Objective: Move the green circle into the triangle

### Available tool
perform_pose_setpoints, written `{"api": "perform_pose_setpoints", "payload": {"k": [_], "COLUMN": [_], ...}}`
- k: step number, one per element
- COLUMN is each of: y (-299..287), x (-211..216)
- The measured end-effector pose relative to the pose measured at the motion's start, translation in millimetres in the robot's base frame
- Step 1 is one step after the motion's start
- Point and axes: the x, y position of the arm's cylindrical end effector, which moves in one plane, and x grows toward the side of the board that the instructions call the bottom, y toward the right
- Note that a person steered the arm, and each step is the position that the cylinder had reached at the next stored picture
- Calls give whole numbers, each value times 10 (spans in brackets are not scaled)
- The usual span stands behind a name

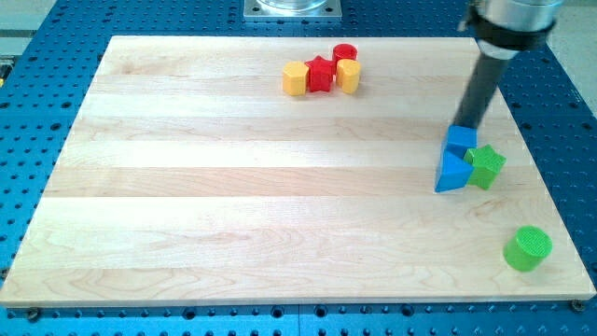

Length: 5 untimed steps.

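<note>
The green circle (528, 248) is a short cylinder near the board's bottom right corner. The blue triangle (451, 174) lies at the view's right, touching a blue cube (460, 139) above it and a green star (486, 165) to its right. My tip (464, 125) is at the top edge of the blue cube, above the triangle and far above the green circle.
A yellow hexagon (296, 78), a red star (321, 73), a yellow block (348, 75) and a red cylinder (345, 53) cluster at the top centre. The wooden board (233, 187) lies on a blue perforated table.
</note>
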Motion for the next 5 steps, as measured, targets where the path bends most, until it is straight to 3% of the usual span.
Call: {"api": "perform_pose_setpoints", "payload": {"k": [1,2,3,4,5], "y": [692,1006,765,233,59], "x": [282,1188,1813,1967,1968]}}
